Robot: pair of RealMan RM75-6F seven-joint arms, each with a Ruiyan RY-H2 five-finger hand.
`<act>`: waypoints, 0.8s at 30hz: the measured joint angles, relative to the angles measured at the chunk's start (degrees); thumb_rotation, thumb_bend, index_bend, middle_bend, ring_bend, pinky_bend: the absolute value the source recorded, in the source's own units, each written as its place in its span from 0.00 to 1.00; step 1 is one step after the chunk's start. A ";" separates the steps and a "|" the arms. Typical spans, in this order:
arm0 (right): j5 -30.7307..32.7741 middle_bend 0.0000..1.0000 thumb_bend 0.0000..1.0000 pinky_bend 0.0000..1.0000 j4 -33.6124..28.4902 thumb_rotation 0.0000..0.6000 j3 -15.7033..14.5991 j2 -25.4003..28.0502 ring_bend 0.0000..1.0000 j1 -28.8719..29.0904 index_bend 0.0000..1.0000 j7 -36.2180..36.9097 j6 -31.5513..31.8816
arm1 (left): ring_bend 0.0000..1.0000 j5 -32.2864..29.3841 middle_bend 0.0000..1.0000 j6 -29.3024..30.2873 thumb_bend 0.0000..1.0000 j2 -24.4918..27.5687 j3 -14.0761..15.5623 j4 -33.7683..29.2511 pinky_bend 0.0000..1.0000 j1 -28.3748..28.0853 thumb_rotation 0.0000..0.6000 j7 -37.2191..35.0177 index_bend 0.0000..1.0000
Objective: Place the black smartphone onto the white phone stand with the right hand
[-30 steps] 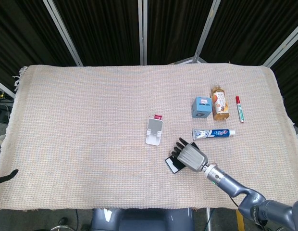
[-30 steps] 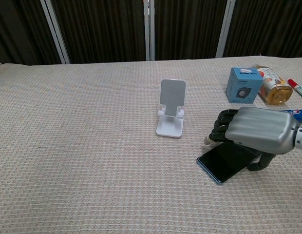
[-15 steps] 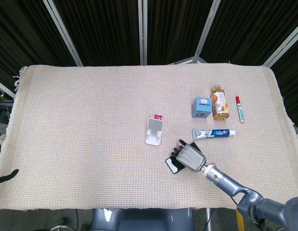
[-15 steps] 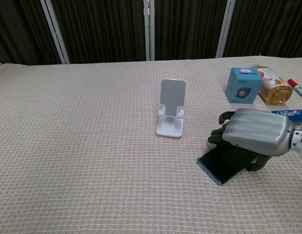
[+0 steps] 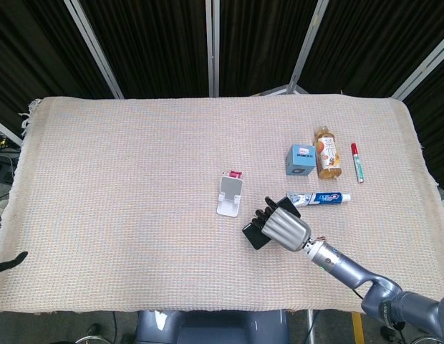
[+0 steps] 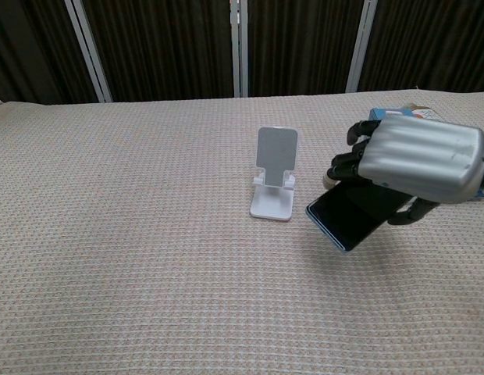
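My right hand (image 5: 283, 225) (image 6: 410, 162) grips the black smartphone (image 5: 253, 233) (image 6: 345, 219) and holds it tilted in the air, clear of the cloth. The phone's free end points left and down toward the white phone stand (image 5: 229, 195) (image 6: 275, 173). The stand sits upright on the cloth just left of the phone, with nothing on it. A small gap separates phone and stand. Only a dark tip of my left hand (image 5: 8, 263) shows at the far left edge of the head view; its state is unreadable.
Behind my right hand lie a toothpaste tube (image 5: 321, 198), a blue box (image 5: 302, 159), an amber bottle (image 5: 326, 153) and a red-capped marker (image 5: 358, 163). A small pink item (image 5: 235, 173) sits behind the stand. The woven cloth (image 5: 122, 179) covers the table.
My right hand has closed around the phone and lifted it off the cloth, carrying it up and left toward the stand. The stand has not moved.
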 measured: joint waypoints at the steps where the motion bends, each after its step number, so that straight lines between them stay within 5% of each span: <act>1: -0.16 0.59 0.09 0.29 -1.17 1.00 0.62 0.76 0.54 0.40 0.50 -1.84 0.01 | 0.00 0.05 0.00 0.01 0.00 0.07 0.02 0.00 0.00 0.01 1.00 -0.18 0.00; 14: -1.85 0.58 0.09 0.30 -6.79 1.00 9.95 3.35 0.54 9.31 0.52 -31.35 -7.49 | 0.00 -2.10 0.00 -1.91 0.00 0.65 -0.47 0.49 0.00 -0.44 1.00 -2.10 0.00; 24: -3.47 0.57 0.09 0.29 -1.35 1.00 11.23 -2.03 0.53 15.90 0.52 -44.95 -16.86 | 0.00 -6.57 0.00 -4.97 0.00 0.00 -1.58 3.51 0.00 -1.26 1.00 -2.64 0.00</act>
